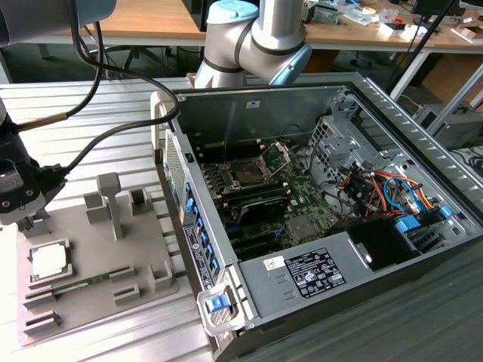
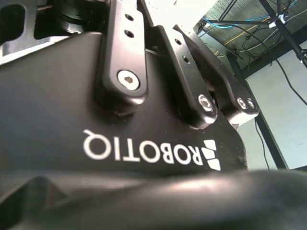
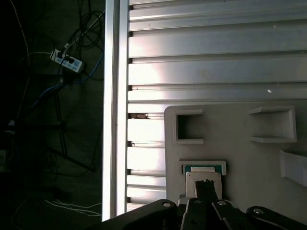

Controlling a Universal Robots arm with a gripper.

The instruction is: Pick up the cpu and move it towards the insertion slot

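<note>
One tool [image 3: 206, 184] over one cpu [image 1: 49, 260]; one insertion slot [image 1: 247, 175] well apart

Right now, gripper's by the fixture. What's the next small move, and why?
Probably open the shut gripper first, staying above the cpu. In the exterior view the gripper hangs above the grey fixture, apart from the cpu, which lies flat in its holder. The first wrist view shows the cpu in line with the gripper.

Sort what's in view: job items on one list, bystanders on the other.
Job: cpu; insertion slot.
Lying about: grey fixture plate; coloured cables; desk clutter.
</note>
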